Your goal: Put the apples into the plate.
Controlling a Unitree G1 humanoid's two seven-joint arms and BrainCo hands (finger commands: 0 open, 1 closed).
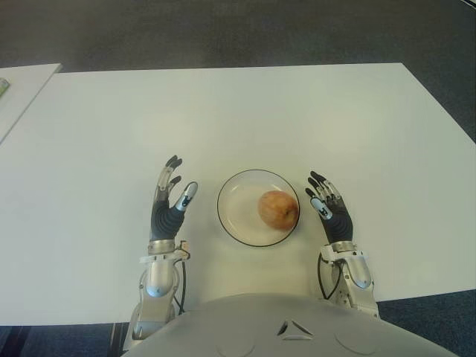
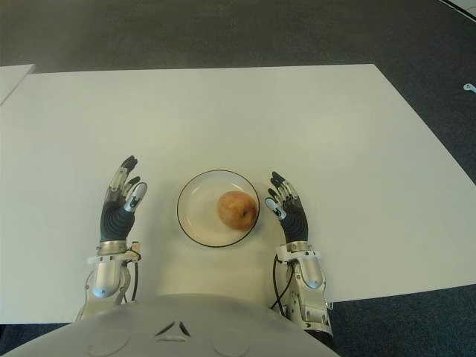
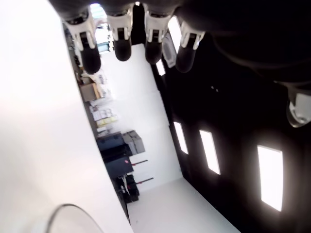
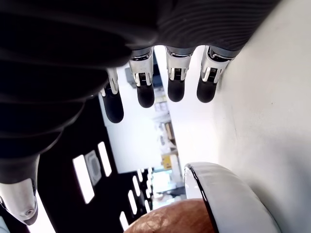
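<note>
Fruit is seen inside the dish: a single round red-and-yellow apple [image 1: 278, 209] lies in the round white plate with a thin dark rim [image 1: 238, 223], toward the plate's right side, with bare white plate surface left of it. The plate is set on the wide white table [image 1: 223, 111], near the table's near edge and directly in front of the robot's grey torso [image 1: 297, 331].

The plate is flanked by both hands. The right hand [image 1: 329, 208], black-palmed with silver finger segments, is seen just beside the plate's right rim; its fingers [image 4: 176, 87] are extended and loosely spread, pointing toward the far side, and nothing is gripped by them. In the right wrist view the plate's rim and a part of the apple's skin are seen close to the open palm, with no finger closed around either.

The left hand [image 1: 169, 201] is seen to the left of the plate, somewhat farther from the rim than the right hand is. Its fingers [image 3: 122, 43] are likewise stretched out and slightly spread, and nothing is held.

At the far left, the corner of a second white tabletop [image 1: 22, 85] is seen, set apart from the main table by a narrow gap. Dark grey floor [image 1: 238, 30] is seen beyond the table's far edge.
</note>
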